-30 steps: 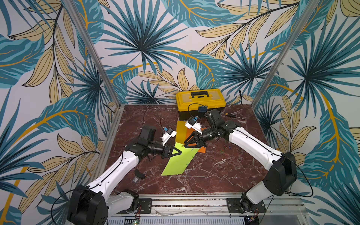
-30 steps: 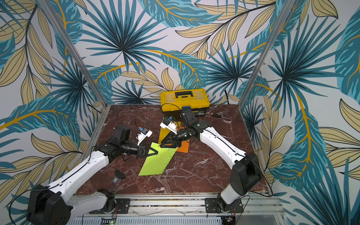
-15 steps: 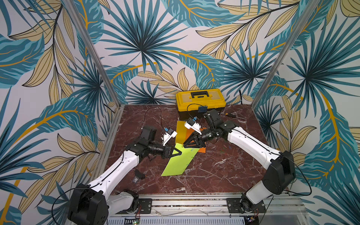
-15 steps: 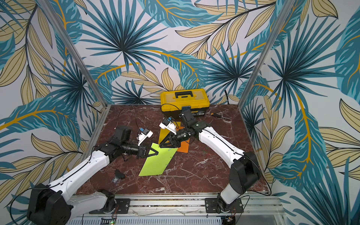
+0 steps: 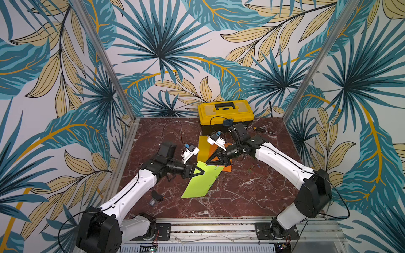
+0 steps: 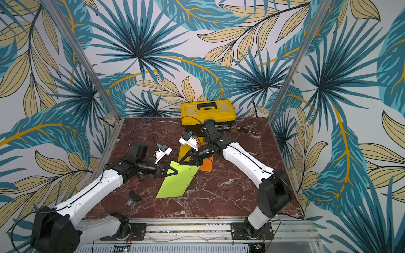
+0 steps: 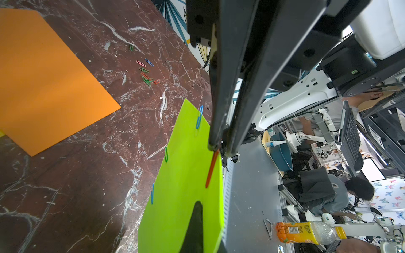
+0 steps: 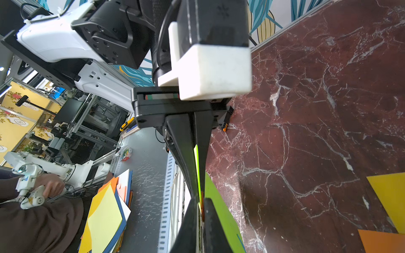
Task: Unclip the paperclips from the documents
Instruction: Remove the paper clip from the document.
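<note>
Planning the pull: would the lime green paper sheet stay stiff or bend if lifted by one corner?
Probably bends: the lime green paper sheet looks very thin edge-on in the left gripper. Likely light, easily dragged: the red-brown marble tabletop looks smooth.

Palm-leaf wallpaper walls [image 5: 153, 43] surround red marble tabletop [image 5: 241, 197].

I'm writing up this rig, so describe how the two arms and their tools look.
The left arm and right arm have glossy white shells with black joints and black bases. The left tool and right tool are black, each with two long tapered fingers. A white camera block tops each wrist; thin black cables run along the shells.
</note>
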Controlling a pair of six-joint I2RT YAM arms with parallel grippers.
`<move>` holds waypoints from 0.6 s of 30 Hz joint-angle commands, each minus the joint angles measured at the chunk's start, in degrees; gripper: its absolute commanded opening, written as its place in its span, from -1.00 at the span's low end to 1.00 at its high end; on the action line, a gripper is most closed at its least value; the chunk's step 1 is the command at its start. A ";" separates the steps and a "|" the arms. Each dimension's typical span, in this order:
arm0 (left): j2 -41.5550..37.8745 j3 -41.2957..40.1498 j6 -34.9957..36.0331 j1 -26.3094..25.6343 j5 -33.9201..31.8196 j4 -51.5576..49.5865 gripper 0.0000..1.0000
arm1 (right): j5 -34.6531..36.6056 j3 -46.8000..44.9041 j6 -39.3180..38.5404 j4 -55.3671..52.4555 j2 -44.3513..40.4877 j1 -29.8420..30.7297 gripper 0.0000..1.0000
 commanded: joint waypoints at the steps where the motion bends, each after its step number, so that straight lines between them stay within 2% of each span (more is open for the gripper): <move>1: -0.97 0.90 1.32 -0.24 -0.12 -0.62 -1.00 | -1.09 0.06 0.37 0.63 0.06 0.38 -0.85; 8: -0.97 0.99 1.32 -0.21 -0.19 -0.64 -1.00 | -1.01 -0.34 0.28 0.55 -0.03 0.31 -0.98; 18: -0.80 0.99 1.72 -0.26 -0.25 -1.18 -1.00 | -0.72 -0.68 0.12 0.55 -0.46 0.20 -0.99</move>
